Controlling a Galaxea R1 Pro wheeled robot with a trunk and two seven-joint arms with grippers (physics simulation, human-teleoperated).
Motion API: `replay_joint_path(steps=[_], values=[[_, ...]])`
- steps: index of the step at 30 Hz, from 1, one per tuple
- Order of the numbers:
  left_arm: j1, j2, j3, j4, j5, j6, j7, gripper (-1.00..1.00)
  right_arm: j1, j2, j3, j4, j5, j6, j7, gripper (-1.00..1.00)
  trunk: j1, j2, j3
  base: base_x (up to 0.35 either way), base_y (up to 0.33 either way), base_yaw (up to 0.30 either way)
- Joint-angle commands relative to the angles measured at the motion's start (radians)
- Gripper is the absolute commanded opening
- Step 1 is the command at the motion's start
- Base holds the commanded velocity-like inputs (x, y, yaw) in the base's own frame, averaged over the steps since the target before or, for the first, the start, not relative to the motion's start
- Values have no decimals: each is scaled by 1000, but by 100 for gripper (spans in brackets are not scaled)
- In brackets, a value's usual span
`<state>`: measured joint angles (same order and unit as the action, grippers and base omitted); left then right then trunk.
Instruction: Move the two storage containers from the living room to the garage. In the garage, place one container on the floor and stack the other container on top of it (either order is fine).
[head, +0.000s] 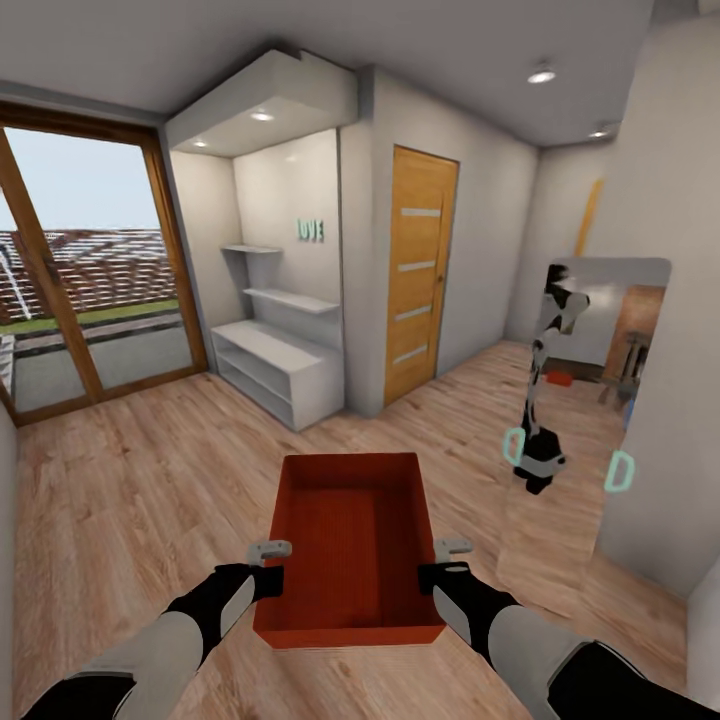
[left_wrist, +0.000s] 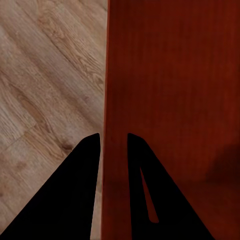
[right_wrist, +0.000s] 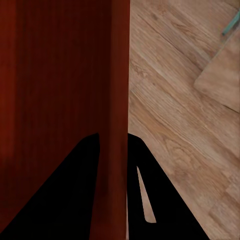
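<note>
From the head camera I see one orange-red storage container (head: 352, 545) in the lower centre of the frame, open top facing up, held level above the light wood plank floor (head: 150, 480) between my two arms. My left tool (head: 272, 565) sits at the container's left wall near the front corner, and my right tool (head: 447, 562) sits at the right wall opposite it. Each tool has one finger outside the wall and the other inside. Beyond the container, in the upper middle of the frame, stands a white shelf unit (head: 275, 360) in an alcove with teal letters (head: 310, 230) on its back wall. A honey-coloured wooden door (head: 418, 270) is just right of it, and a wood-framed glass door (head: 85, 290) fills the left edge. At the right, a tall mirror (head: 590, 400) leans on the wall and reflects my robot.

In the left wrist view the two dark fingers (left_wrist: 75, 195) of my left tool straddle the container's wall (left_wrist: 112, 75); the jaws are clamped on that wall. The red interior is on one side, wood planks (left_wrist: 50, 75) on the other.

In the right wrist view my right tool's fingers (right_wrist: 75, 195) likewise pinch the container's wall (right_wrist: 120, 75) between them, closed on it. Plank flooring (right_wrist: 175, 115) lies beyond, with the mirror's corner (right_wrist: 222, 75) in the upper right.
</note>
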<state>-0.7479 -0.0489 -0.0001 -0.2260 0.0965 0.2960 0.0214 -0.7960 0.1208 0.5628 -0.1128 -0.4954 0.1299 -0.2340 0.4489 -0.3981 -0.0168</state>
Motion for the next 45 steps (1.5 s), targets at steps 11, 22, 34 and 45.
replay_joint_path(steps=[11,22,34,45], values=[[-1,0,8,-4,-23,6,11,-100,0,0,34,-2,-26,7,2,-100,1,-2,-2,323,0,0],[-1,-1,7,-4,-23,6,11,-100,0,0,33,-2,-26,7,2,-100,1,-2,-2,323,0,0],[-1,-2,6,-4,-23,6,11,-100,0,0,33,-2,-26,7,2,-100,1,-2,-2,323,0,0],[-1,-2,6,-4,-23,6,11,-100,0,0,34,-2,-26,7,2,-100,1,-2,-2,323,0,0]])
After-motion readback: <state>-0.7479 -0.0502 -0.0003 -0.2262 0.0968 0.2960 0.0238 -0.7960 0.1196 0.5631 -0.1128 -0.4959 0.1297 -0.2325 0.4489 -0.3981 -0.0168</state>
